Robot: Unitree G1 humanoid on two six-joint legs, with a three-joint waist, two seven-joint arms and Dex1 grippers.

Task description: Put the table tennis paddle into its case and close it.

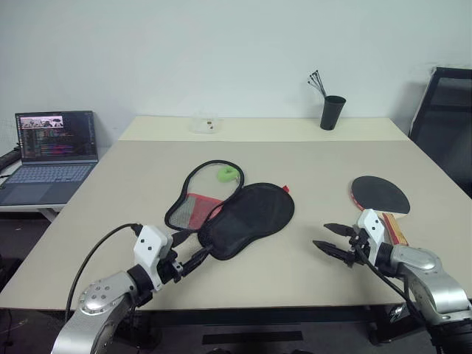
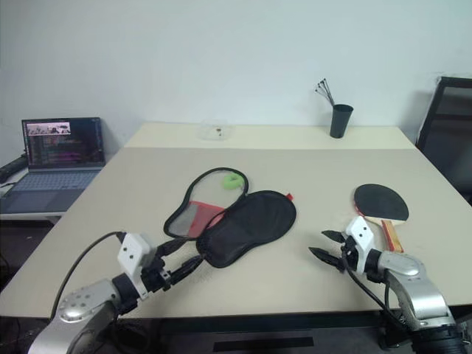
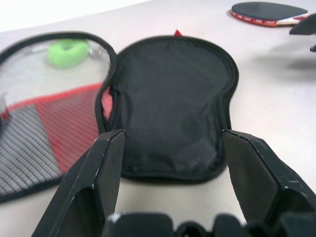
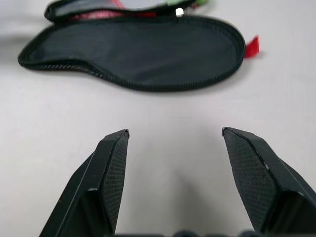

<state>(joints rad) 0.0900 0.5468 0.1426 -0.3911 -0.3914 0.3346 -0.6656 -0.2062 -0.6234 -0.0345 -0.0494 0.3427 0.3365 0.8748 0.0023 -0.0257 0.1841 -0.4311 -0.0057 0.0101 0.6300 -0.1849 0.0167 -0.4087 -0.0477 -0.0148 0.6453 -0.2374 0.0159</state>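
- The paddle [image 1: 380, 194] lies flat on the table [image 1: 310, 147] toward its right side, black face up. The round head points away from the robot and the handle [image 1: 393, 227] runs back toward the near edge, so the long axis goes roughly near-to-far.
- The right gripper [image 1: 338, 241] hangs over the table just beside the handle, on its inner side, and points inward toward the case rather than at the paddle. Its jaws stand spread with nothing between them.
- The case [image 1: 247, 217] lies unzipped in the middle of the table, the black half up and the mesh half [image 1: 193, 210] folded out to the left. Its narrow neck end points at the left gripper [image 1: 189, 253].
- The left gripper sits at that neck end, jaws spread and empty. I cannot tell whether a fingertip touches the fabric.
- In my judgement the right arm is plainly the nearer one for the paddle. It would have to swing outward and line up across the handle.
- The paddle and the case lie well apart.
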